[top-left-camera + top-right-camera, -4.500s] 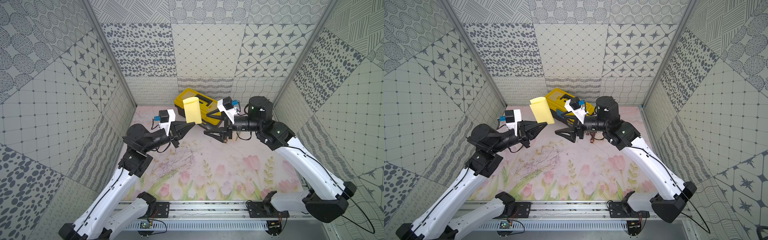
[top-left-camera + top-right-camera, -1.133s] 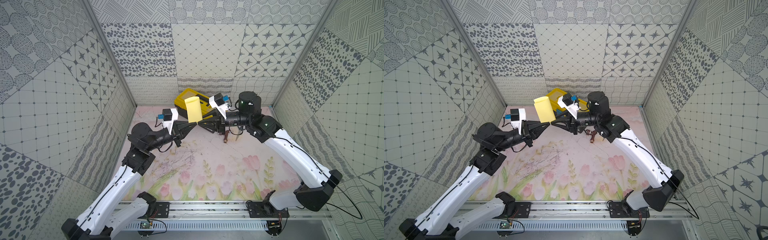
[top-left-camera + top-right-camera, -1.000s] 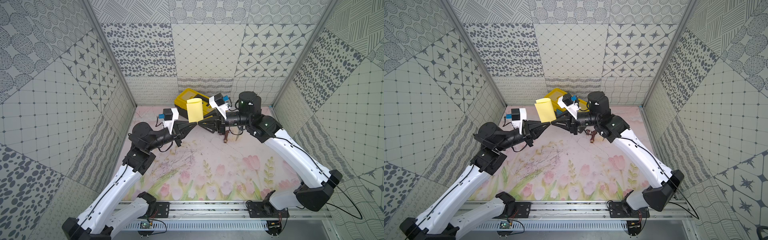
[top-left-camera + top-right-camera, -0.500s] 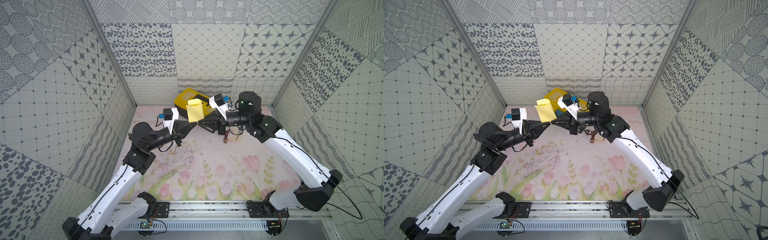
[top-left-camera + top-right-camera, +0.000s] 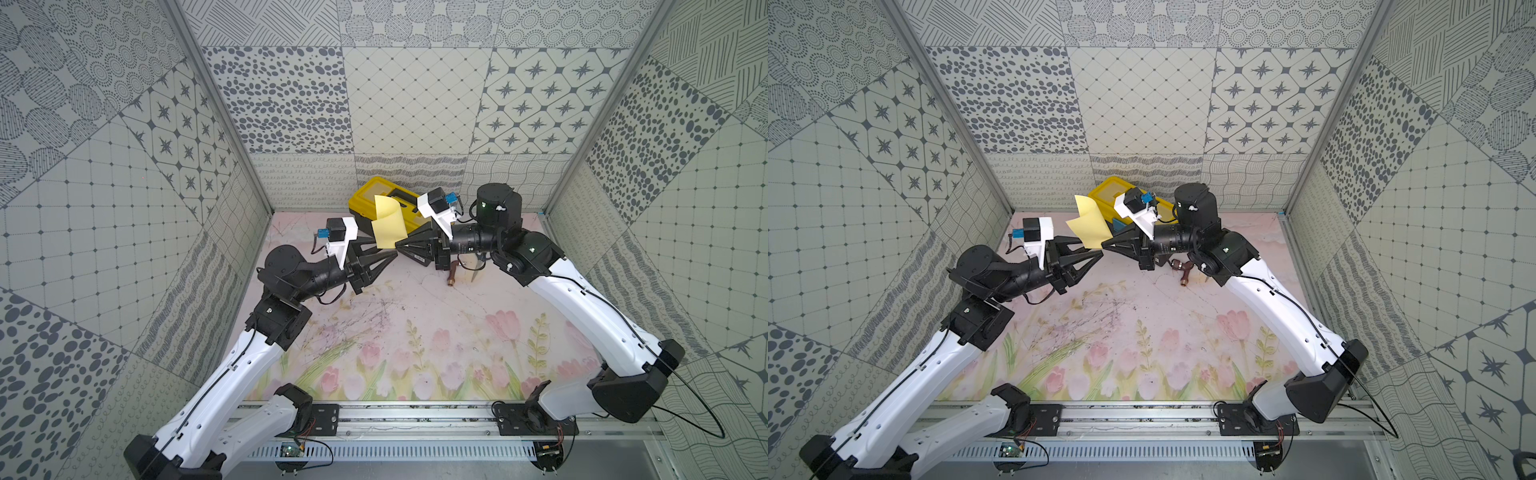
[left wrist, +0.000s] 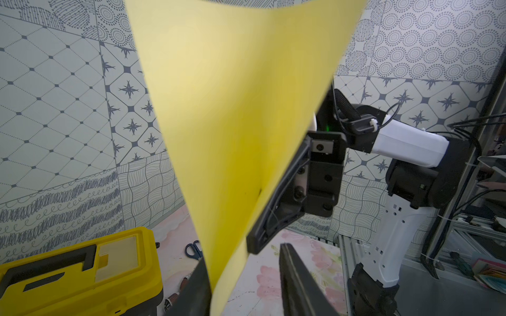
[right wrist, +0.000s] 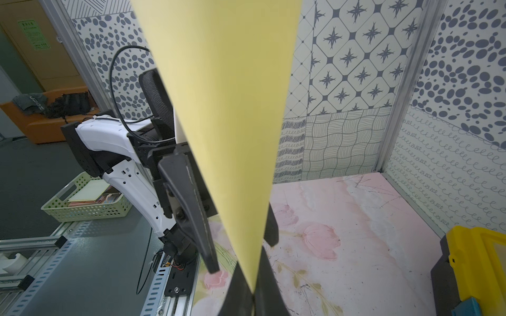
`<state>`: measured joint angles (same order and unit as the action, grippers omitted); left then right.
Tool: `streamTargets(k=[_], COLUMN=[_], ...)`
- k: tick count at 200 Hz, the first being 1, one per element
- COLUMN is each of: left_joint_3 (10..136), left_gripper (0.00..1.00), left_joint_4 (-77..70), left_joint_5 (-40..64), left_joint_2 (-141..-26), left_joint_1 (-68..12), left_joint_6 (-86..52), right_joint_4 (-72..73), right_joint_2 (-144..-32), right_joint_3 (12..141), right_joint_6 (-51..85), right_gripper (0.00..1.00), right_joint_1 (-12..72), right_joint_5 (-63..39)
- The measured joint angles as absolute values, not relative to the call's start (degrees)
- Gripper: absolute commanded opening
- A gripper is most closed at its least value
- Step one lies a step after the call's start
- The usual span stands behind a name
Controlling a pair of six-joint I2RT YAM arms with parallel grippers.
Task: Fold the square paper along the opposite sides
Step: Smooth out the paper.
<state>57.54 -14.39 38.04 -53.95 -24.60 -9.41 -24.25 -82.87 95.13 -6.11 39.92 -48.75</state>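
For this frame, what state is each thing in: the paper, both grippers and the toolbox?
square paper: held up in the air, bowed, not folded flat.
right gripper: shut on the paper's lower corner.
left gripper: open, one finger on each side of the paper, not pinching it.
toolbox: lid shut, standing on the table.

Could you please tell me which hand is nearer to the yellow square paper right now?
Right. The right hand is shut on the square paper at its lower corner; the left hand stands open beside it, the sheet's bottom edge hanging between its parted fingers.
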Motion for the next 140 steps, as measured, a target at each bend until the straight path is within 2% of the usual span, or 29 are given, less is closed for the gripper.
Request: streamTargets(k=[37,67,93,140], left_joint_3=[57.5,57.5,57.5,56.7], left_gripper=[0.41,0.27,0.18,0.15], left_joint_4=[-14.4,-14.3,-14.2,-14.2], left_joint_5=[38.4,38.6,38.6,38.4], left_joint_2=[-53.8,-53.3,-52.5,-51.0], left_joint_1=[-24.6,-24.6,-24.6,-24.6], left_joint_6=[-9.2,-8.8,-8.4,-7.8], right_joint_4=[-24.3,-24.3,-24.3,-24.3], right_joint_2=[-82.9,-82.9,-82.9,-82.8], right_joint_3=[95.1,95.1,95.1,95.1], right_joint_6=[-6.4,-6.6,-6.8,-6.9], right_gripper=[0.0,0.0,0.0,0.0], right_joint_1=[39.9,39.9,39.9,40.1], right_joint_5=[-48.8,-48.8,-49.0,-49.5])
